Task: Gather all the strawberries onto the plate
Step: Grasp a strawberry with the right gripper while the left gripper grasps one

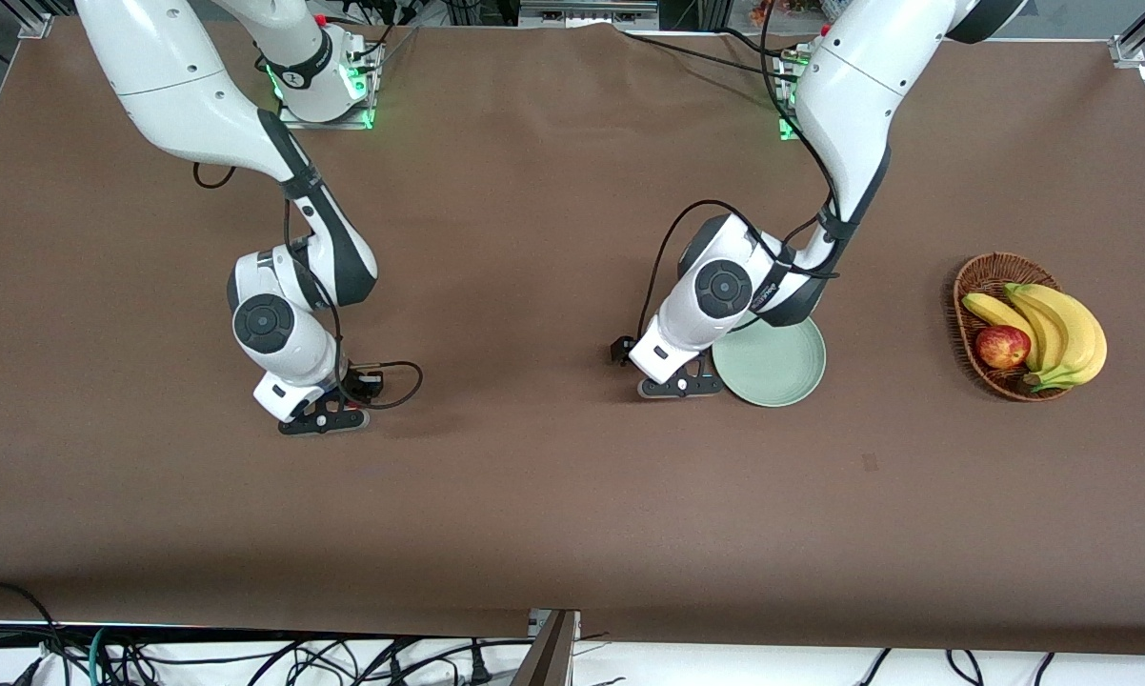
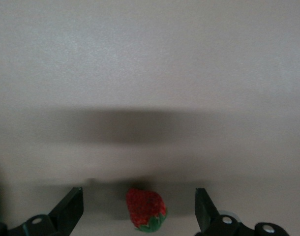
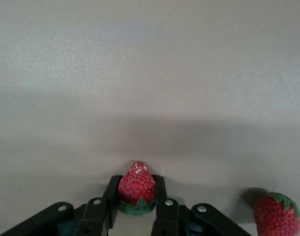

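Note:
My right gripper (image 3: 135, 183) is shut on a strawberry (image 3: 136, 191), red with a green cap, low at the table. A second strawberry (image 3: 275, 216) lies on the table close beside it. My left gripper (image 2: 138, 194) is open, and a third strawberry (image 2: 146, 210) lies on the table between its fingers (image 2: 71, 209), touching neither. In the front view the right gripper (image 1: 323, 417) is down near the right arm's end. The left gripper (image 1: 679, 386) is down right beside the pale green plate (image 1: 782, 376), which holds nothing. The hands hide the strawberries there.
A brown wicker basket (image 1: 963, 286) with bananas (image 1: 1058, 329) and a red apple (image 1: 1002, 346) stands toward the left arm's end of the table. Brown table surface lies between the two grippers and toward the front camera.

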`<state>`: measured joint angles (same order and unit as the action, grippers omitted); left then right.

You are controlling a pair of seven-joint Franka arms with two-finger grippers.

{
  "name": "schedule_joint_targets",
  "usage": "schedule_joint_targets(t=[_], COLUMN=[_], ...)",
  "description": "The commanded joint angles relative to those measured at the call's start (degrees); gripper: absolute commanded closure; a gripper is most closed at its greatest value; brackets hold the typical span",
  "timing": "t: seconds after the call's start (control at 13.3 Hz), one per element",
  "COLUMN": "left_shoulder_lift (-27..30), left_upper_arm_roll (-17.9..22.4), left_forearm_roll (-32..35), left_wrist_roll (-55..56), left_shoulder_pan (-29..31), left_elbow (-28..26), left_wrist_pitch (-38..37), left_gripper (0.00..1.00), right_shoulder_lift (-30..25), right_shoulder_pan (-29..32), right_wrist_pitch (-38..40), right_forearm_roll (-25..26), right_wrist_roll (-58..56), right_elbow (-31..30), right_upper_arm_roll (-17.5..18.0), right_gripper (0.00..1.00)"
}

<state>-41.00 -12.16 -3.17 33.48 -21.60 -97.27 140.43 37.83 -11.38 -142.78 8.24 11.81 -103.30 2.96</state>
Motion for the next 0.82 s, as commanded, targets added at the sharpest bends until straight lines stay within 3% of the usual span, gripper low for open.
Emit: schedule_joint_targets(t=[0.0, 0.07, 0.22, 0.38, 0.53, 0.75], left_shoulder_lift=[0.2, 0.2, 0.1, 0.8, 0.8, 1.4], left_upper_arm_roll=[0.7, 0.7, 0.7, 0.6, 0.7, 0.7], left_forearm_roll=[0.4, 0.4, 0.4, 0.3, 0.4, 0.4], left_wrist_roll=[1.1, 1.1, 1.1, 2.5, 4.2, 3.9], left_shoulder_pan=[-1.0, -1.0, -1.3, -1.2, -1.4, -1.3], left_elbow=[-0.1, -1.2, -1.3, -1.3, -1.3, -1.2], left_wrist_pitch=[-0.8, -0.8, -0.8, -1.1, -1.8, -3.4], left_gripper=[0.0, 0.0, 0.18, 0.58, 0.86, 0.9], right_shoulder_lift=[-0.6, -0.6, -0.7, -0.7, -0.7, -0.7], right_shoulder_pan=[0.7, 0.6, 0.3, -0.1, -0.2, -1.4], right_wrist_pitch=[0.0, 0.1, 0.9, 4.3, 6.5, 8.1], right_forearm_roll=[-0.8, -0.9, -0.9, -1.7, -3.2, -5.0], right_wrist_roll=[-1.4, -1.3, -0.2, 2.7, 3.0, 4.7], right_elbow=[0.0, 0.0, 0.8, 3.1, 4.9, 6.5], right_upper_arm_roll=[0.6, 0.7, 1.3, 2.1, 3.3, 3.3], right_gripper=[0.87, 0.89, 0.92, 0.92, 0.92, 0.92])
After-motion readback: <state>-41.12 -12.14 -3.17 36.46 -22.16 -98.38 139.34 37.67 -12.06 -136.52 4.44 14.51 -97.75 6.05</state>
